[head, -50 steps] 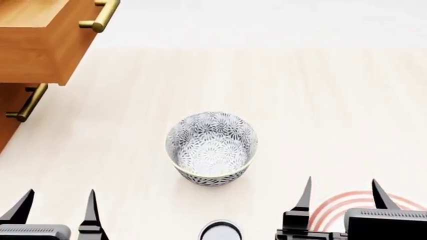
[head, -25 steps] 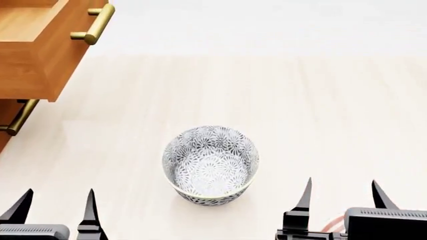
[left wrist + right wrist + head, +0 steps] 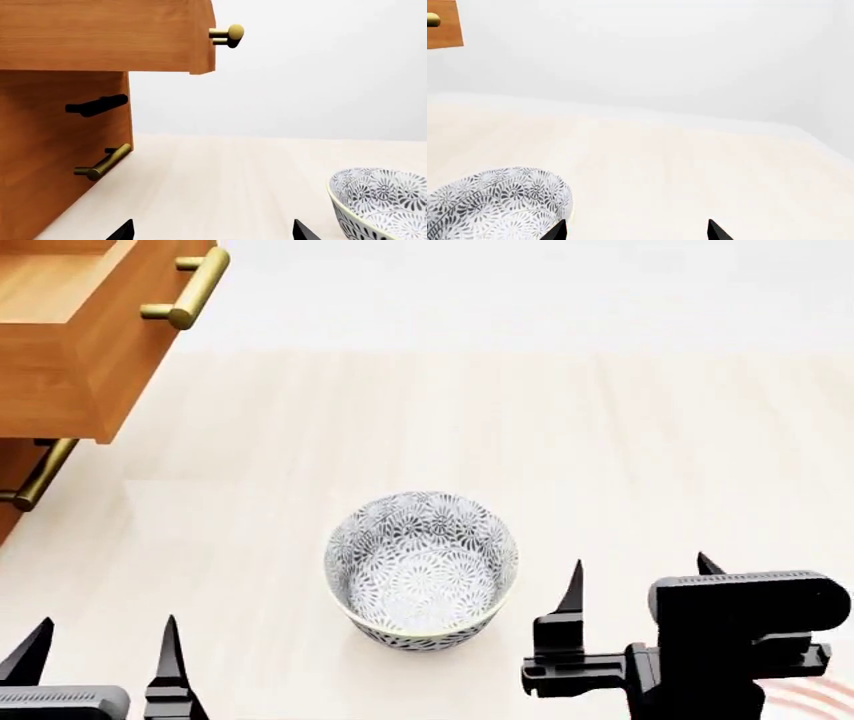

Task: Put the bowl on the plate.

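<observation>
Plainly, empty bowl upright.

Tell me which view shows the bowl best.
The head view: the whole bowl shows from above, rim and patterned inside complete. The left wrist view catches only part of its rim and wall at the frame's edge; the right wrist view shows much of its rim and patterned inside, cut off by the frame's edge.

Your right gripper is matte black: two thin, pointed fingers like spikes rise from a boxy black body with a rounded block on top and a stepped bracket on its side. Your left gripper has the same black spiked fingers, above a dark grey housing with a fine ribbed edge.
</observation>
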Controlling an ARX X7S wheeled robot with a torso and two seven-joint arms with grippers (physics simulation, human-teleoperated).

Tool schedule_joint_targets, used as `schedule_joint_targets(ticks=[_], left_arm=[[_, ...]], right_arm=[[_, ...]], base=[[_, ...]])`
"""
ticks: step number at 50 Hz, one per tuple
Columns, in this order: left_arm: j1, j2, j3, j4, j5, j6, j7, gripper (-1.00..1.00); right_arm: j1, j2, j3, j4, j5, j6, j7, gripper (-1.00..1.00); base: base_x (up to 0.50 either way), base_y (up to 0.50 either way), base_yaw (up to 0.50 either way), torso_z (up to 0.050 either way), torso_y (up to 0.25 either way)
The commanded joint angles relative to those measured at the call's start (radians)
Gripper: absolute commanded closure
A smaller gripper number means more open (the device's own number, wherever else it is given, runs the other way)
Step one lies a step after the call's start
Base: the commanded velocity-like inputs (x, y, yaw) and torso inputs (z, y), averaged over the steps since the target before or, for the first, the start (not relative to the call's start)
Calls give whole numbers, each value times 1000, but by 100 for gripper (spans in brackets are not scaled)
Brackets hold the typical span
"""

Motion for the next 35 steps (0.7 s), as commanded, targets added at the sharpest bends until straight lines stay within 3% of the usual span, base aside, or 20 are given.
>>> schedule_joint_targets(ticks=[1,18,35], left_arm=[[0,-6,-6,-6,-6,4,-13,-100],[-1,-18,-14,9,-16,-1,-30,-100],[1,-27,-17,21,-22,-1,-45,-100]], right_arm=[[181,35,-77,-12,55,236,-48,-100],[561,11,-211,277,170,425,-275,-100],[816,-18,-395,567,103,379,-424,-100]], base=[[0,0,0,0,0],[0,0,0,0,0],[0,0,0,0,0]])
